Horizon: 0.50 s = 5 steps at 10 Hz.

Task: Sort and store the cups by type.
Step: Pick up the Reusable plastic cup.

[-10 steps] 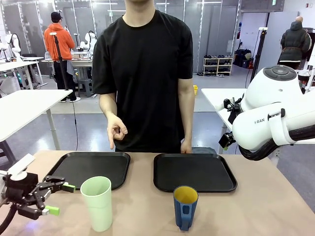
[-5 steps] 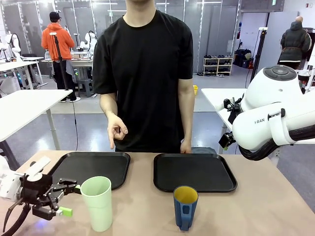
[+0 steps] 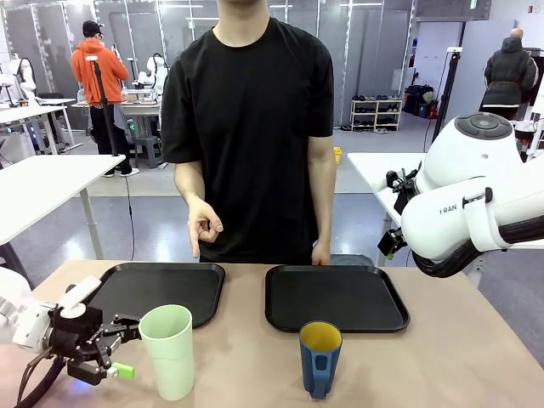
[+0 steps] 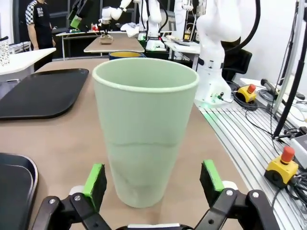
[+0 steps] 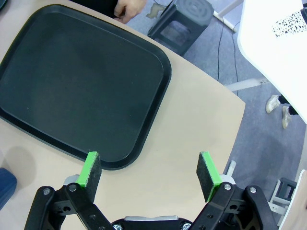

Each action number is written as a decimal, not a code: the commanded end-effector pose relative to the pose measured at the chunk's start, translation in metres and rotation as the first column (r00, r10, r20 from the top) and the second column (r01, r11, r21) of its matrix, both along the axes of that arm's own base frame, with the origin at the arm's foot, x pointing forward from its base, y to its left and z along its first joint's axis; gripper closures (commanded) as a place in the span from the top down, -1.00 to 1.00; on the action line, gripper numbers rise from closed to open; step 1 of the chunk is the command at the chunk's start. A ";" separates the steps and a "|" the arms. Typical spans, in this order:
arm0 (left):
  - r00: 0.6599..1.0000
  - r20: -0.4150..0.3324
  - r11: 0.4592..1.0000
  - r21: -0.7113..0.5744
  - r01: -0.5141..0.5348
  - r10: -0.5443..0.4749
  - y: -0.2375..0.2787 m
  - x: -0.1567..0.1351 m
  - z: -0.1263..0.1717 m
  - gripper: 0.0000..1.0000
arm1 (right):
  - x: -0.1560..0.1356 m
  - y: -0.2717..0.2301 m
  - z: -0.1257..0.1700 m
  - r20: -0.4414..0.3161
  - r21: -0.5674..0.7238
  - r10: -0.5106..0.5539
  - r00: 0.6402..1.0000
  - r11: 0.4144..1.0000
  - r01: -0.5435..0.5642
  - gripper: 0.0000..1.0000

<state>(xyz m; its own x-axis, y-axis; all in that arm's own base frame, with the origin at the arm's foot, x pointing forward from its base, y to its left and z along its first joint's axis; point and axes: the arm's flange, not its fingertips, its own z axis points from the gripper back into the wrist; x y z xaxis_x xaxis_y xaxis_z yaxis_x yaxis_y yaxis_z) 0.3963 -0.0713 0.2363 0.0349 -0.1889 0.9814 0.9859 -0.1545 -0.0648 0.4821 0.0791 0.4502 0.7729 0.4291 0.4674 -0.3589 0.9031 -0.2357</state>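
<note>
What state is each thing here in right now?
Tumbler, upright, ungripped.
Mug, upright, untouched.
Left tray, empty.
Right tray, empty.
Left pincer, open, at the tumbler's base, not touching.
Right pincer, open, holding nothing.

2 trays are set side by side along the far edge of the table (image 3: 459, 357): the left tray (image 3: 157, 285) and the right tray (image 3: 336, 297). The tumbler (image 3: 167, 350) is placed before the left tray, near the near edge. The mug (image 3: 320, 357) is placed to its right, before the right tray. The left gripper (image 3: 129, 348) is held just left of the tumbler. A person (image 3: 246, 127) is stationed behind the far edge.
</note>
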 end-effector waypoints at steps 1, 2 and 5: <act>1.000 0.022 1.000 -0.012 0.011 -0.011 0.002 -0.002 -0.016 1.00 | 0.000 -0.001 0.000 0.001 -0.002 0.001 1.000 1.000 -0.001 1.00; 1.000 0.015 0.999 -0.027 0.016 -0.016 0.000 -0.003 -0.018 1.00 | 0.000 -0.001 0.000 0.001 -0.002 0.001 1.000 1.000 -0.001 1.00; 0.999 0.023 0.999 -0.033 0.030 -0.029 -0.010 -0.003 -0.021 1.00 | 0.000 -0.001 0.000 0.001 -0.002 0.001 1.000 1.000 -0.001 1.00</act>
